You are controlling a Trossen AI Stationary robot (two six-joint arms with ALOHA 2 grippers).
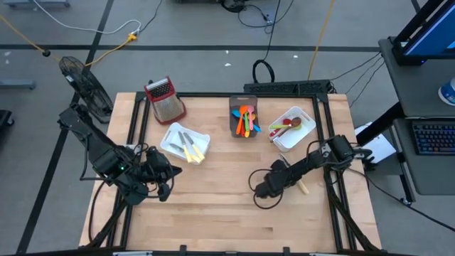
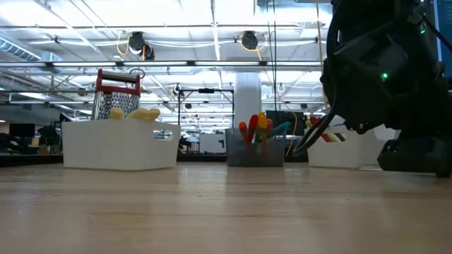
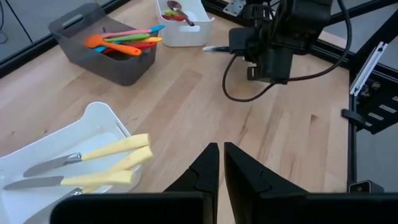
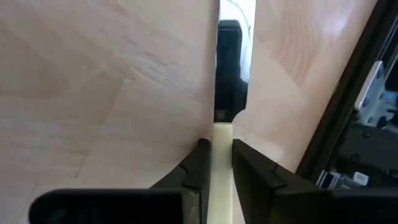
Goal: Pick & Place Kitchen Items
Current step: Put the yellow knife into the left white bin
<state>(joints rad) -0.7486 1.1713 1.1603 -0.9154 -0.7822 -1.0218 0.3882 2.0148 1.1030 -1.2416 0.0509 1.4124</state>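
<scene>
**Right gripper clamped on a cream-handled knife**

Low over the table's front right, the right gripper (image 4: 216,163) has its fingers pressed against both sides of a cream-handled knife (image 4: 222,149), the cream handle between them and the blade pointing away over the wood. The left gripper (image 3: 221,163) hovers at front left, fingers nearly together and holding nothing. Just beyond it a white bin (image 1: 173,135) holds cream-handled cutlery (image 1: 190,147). Farther back, a grey bin (image 1: 233,107) carries colourful spatulas (image 1: 246,119), another white bin (image 1: 302,135) has spoons (image 1: 286,126), and a box grater (image 1: 165,98) stands at the rear left.
</scene>
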